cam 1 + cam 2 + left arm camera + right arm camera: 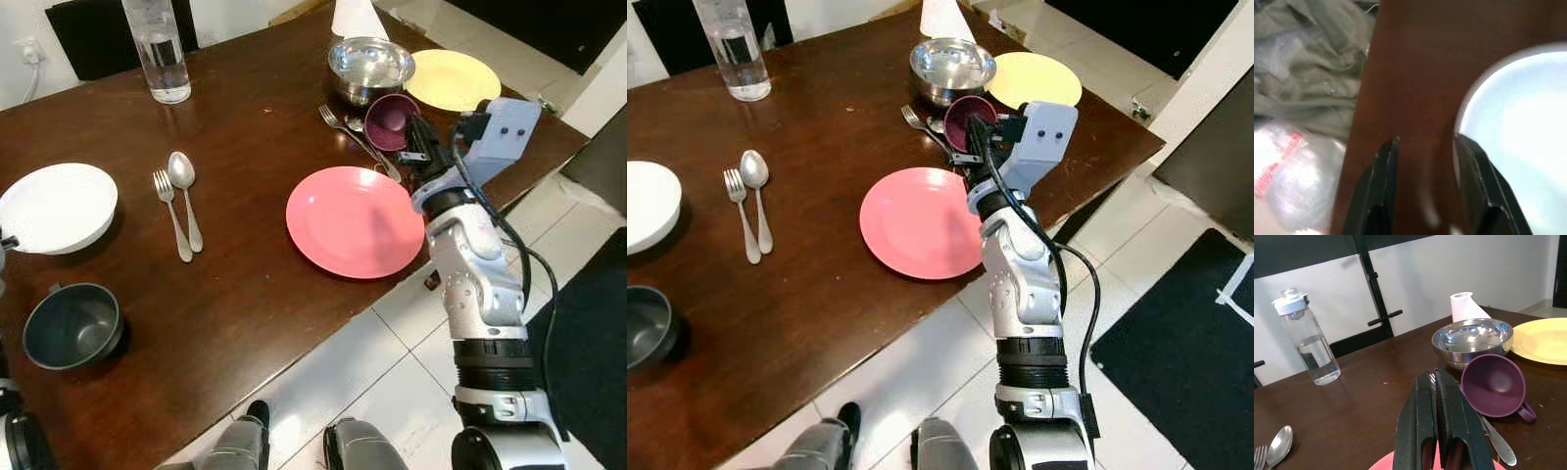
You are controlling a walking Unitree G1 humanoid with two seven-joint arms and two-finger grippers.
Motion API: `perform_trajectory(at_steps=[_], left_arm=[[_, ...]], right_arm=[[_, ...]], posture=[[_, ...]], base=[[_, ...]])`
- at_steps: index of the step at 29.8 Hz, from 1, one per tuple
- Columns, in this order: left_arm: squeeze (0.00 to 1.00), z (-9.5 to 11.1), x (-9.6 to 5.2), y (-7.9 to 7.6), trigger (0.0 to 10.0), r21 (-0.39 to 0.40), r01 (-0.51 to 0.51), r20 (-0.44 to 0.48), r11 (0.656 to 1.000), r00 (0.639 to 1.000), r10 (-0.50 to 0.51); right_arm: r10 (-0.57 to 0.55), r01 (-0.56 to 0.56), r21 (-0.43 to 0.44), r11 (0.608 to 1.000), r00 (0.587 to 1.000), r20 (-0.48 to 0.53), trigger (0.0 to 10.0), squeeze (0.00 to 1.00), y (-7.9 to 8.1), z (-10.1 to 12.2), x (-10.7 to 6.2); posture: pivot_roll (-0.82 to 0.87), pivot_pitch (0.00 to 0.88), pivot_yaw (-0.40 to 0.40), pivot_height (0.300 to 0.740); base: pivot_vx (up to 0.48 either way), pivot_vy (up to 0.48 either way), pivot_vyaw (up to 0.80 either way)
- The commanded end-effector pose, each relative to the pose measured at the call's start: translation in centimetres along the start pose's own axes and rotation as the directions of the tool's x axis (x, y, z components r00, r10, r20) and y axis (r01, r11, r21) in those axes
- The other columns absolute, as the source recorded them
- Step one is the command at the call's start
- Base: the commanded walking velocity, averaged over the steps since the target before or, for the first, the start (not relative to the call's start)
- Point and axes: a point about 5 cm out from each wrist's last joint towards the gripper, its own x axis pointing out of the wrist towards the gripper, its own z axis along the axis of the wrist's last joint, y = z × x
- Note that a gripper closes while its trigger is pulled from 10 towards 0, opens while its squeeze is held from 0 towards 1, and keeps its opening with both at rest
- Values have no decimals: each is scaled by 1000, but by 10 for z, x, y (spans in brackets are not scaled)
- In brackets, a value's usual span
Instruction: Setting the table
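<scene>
Nearest the head camera, at the bottom of the frame, stood the robot's grey feet [294, 446] on white floor tiles [372, 362], at the edge of the dark wooden table [245, 117].

At the lower left a dark grey cup [73, 325] sat upright with nothing visible inside, touching nothing. Above it at the left edge lay a white bowl [57, 207], also with nothing seen in it. The left gripper [1425, 161] hung over the table edge just beside that bowl's rim, its fingers apart with bare wood between them.

Right of the bowl, a fork [170, 211] and a spoon [185, 196] lay side by side. At the upper left stood a clear water bottle [157, 47], partly filled.

Centre right lay a pink plate [355, 220], bare, near the table edge. The right gripper [1439, 418] hovered above the plate's far rim, fingers pressed together and holding nothing. Just beyond its tips, a purple cup [1496, 387] lay tipped on its side, mouth toward the gripper, apart from the fingers. It rested against a steel bowl [370, 67], and a second fork [345, 127] and spoon lay beside it. A yellow plate [453, 79] sat at the upper right, bare, with a white paper roll [1465, 306] behind the steel bowl.
</scene>
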Motion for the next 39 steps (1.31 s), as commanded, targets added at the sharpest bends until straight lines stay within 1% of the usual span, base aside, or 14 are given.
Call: perform_trajectory(at_steps=[1,3,4,6,7,9,10,12,13,14,15,24,38,39], left_arm=[[0,-15,0,0,10000,-32,26,-71,999,997,-28],[0,-18,-1,-1,10000,-50,33,-84,998,996,-37],[0,-21,-1,-2,10000,-85,36,-101,996,994,-45],[0,-21,-1,-2,10000,-85,36,-101,996,994,-45],[0,-24,-1,-4,10000,-121,51,-117,991,991,-65],[0,-24,-1,-4,10000,-121,51,-117,991,991,-65],[0,-32,-1,-10,6863,-202,76,-151,977,983,-107],[0,-33,-1,-12,6863,-223,75,-160,972,981,-113],[0,-34,-1,-13,2000,-242,71,-156,968,982,-111],[0,-34,-1,-13,2000,-242,71,-156,968,982,-111],[0,-32,-1,-16,0,-273,78,-141,959,983,-120],[0,-28,-3,-22,0,-330,128,-106,935,979,-172],[0,-21,-6,-31,0,-395,145,-45,907,983,-177],[0,-7,-10,-37,7608,-433,224,55,873,973,-222]], right_arm=[[1,-1,10,1000,1000,-13,10000,0,-1,-2,0],[4,-4,9,1000,1000,-12,10000,0,-1,-1,1],[4,-4,9,1000,1000,-12,10000,0,-1,-1,1],[4,-4,9,1000,1000,-12,10000,0,-1,-1,1],[4,-3,9,1000,1000,-13,10000,0,-2,-1,1],[4,-3,9,1000,1000,-13,10000,0,-2,-1,1],[3,-3,9,1000,1000,-19,10000,0,-2,-2,0],[3,-2,9,1000,1000,-20,10000,0,-2,-2,-1],[1,-1,9,1000,1000,-21,10000,0,-2,-2,-1],[1,-1,9,1000,1000,-21,10000,0,-2,-2,-1],[-1,1,8,1000,1000,-20,10000,0,-3,-2,0],[3,-2,7,1000,1000,-19,10000,0,-2,-2,1],[-9,9,12,1000,1000,-9,10000,0,-6,1,3],[-12,13,27,1000,1000,-5,10000,0,-6,2,5]], posture=[[-30,120,-32,740],[-31,121,-32,740],[-33,123,-33,740],[-33,123,-33,740],[-34,127,-37,740],[-34,127,-37,740],[-38,129,-34,740],[-38,129,-34,740],[-39,129,-33,740],[-39,129,-33,740],[-39,128,-33,740],[-44,117,-36,740],[-47,87,-41,740],[-44,81,-42,740]], base=[[0,0,0],[0,0,0],[0,0,0],[0,0,0],[0,0,0],[0,0,0],[0,0,0],[0,0,0],[0,0,0],[0,0,0],[0,0,0],[0,0,0],[0,0,0],[0,0,0]])
